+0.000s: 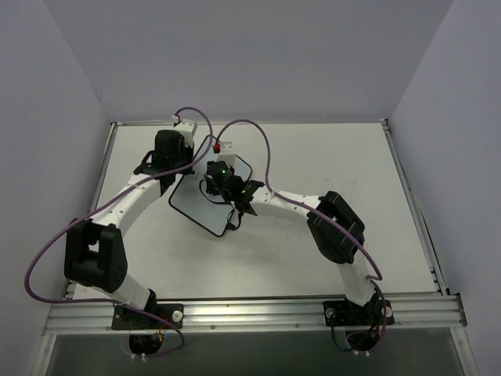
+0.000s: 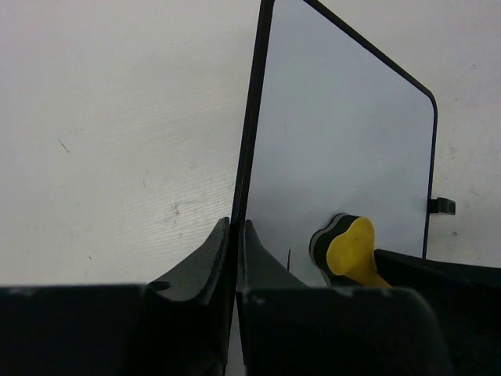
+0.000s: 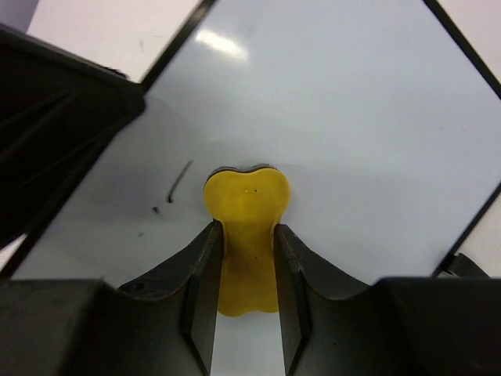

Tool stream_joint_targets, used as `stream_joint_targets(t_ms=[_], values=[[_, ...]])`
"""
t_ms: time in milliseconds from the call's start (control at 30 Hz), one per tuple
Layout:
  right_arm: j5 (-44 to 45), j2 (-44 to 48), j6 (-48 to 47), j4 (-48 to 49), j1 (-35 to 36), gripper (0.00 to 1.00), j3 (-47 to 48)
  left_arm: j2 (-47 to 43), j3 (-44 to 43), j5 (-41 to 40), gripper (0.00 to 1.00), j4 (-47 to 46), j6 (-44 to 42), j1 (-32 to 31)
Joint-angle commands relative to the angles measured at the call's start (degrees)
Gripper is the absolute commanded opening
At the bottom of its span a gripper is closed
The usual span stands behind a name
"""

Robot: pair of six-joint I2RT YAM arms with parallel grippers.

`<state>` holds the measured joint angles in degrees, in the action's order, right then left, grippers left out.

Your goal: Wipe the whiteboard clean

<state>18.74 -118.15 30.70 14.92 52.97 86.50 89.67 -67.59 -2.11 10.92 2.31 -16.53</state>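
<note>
Two tools were engaged with the whiteboard (image 1: 196, 210), which was placed toward the far middle of the white table (image 1: 337, 157), turned at an angle to the table's edges. The left tool (image 2: 235, 225) was closed on the board's thin black frame along one edge, one finger on each face. The right tool (image 3: 246, 229) was clamped on a yellow-and-black eraser (image 3: 246, 194), whose black pad appeared pressed against the white writing surface. Just beside the eraser, a short dark stroke (image 3: 178, 182) and a few faint specks were visible. The rest of the surface looked clean, so the wiping was judged nearly complete. A small black foot (image 2: 443, 206) was seen at the board's near corner. Whether the board lay flat or was lifted slightly could not be told. The board was judged light, thin and stiff, with a slick face, so it would likely skid or tip under wiping pressure unless pinned. The frame edge, away from the writing area, was judged the best place to be gripped.
</note>
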Motion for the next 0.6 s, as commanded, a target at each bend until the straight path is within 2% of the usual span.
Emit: stream_joint_targets(t_ms=[0, 333, 567], values=[[-3.4, -2.5, -0.6, -1.4, 3.6, 0.12, 4.2, -2.0, 0.1, 4.4, 0.02, 3.6, 0.9, -2.5], [-5.0, -3.4, -0.4, -0.9, 4.1, 0.09, 6.0, -2.2, 0.1, 4.1, 0.02, 3.7, 0.7, -2.9], [-4.8, -3.2, 1.0, -1.1, 0.4, 0.09, 3.2, -2.4, 0.0, 4.0, 0.02, 3.8, 0.7, -3.2]])
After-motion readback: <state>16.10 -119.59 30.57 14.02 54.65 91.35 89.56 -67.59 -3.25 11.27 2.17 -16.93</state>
